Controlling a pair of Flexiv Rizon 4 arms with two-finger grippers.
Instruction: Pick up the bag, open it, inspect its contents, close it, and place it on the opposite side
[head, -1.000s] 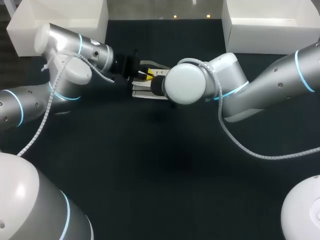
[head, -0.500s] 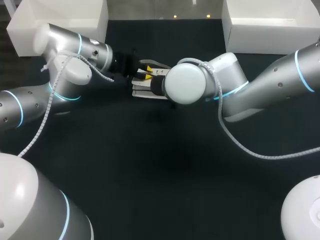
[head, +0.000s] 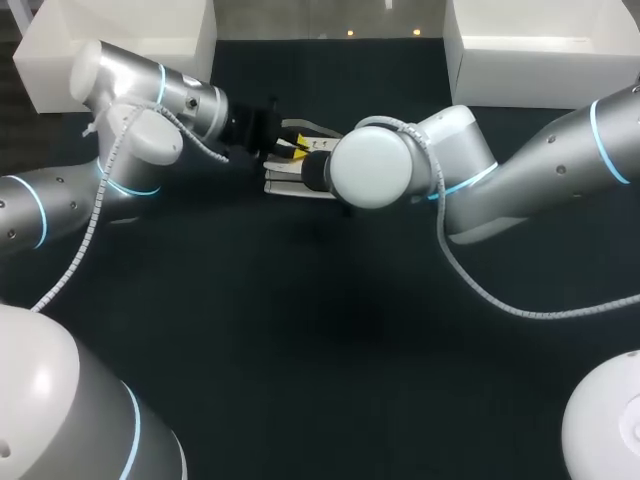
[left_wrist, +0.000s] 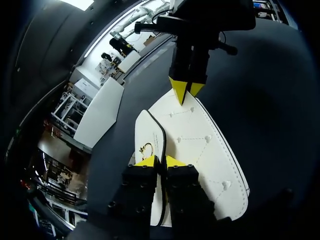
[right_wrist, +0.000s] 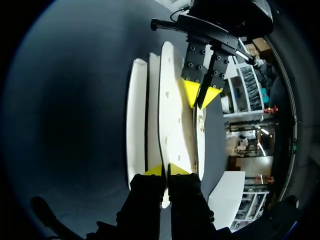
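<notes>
The left gripper (left_wrist: 159, 161) has its yellow tips pressed together on a thin white flap (left_wrist: 150, 131), seen edge-on between its fingers. That flap belongs to the bag (left_wrist: 205, 145), a white quilted one dotted with small studs. The right gripper (right_wrist: 165, 170) is likewise pinched onto a white panel of the bag at the opposite end. The two grippers face each other along the bag's length with their tips well apart.

The main risk, as I judge it, is that both holds are narrow pinches on thin, smooth edges. If the arms pull apart unevenly to open the bag, one panel could slide out of its fingers and the bag would drop or fold shut. Pulling too hard against the small gold clasp (left_wrist: 146, 148) on the flap could strain or bend it. The wrists are also crowded together, so a careless swing might knock one arm into the other. From above the right wrist housing hides most of the bag, so a slipping grip would be hard to catch there.

From the left gripper, the held flap runs straight ahead, with the clasp just past the fingertips. The bag's broad studded panel lies just beside the gripper on its right and reaches forward to the right gripper's tips. From the right gripper, several white layers run ahead side by side, one of them between its fingers. On the surface (head: 320, 330), seen from above, the bag sits toward 12 o'clock from the middle, between the two wrists.
</notes>
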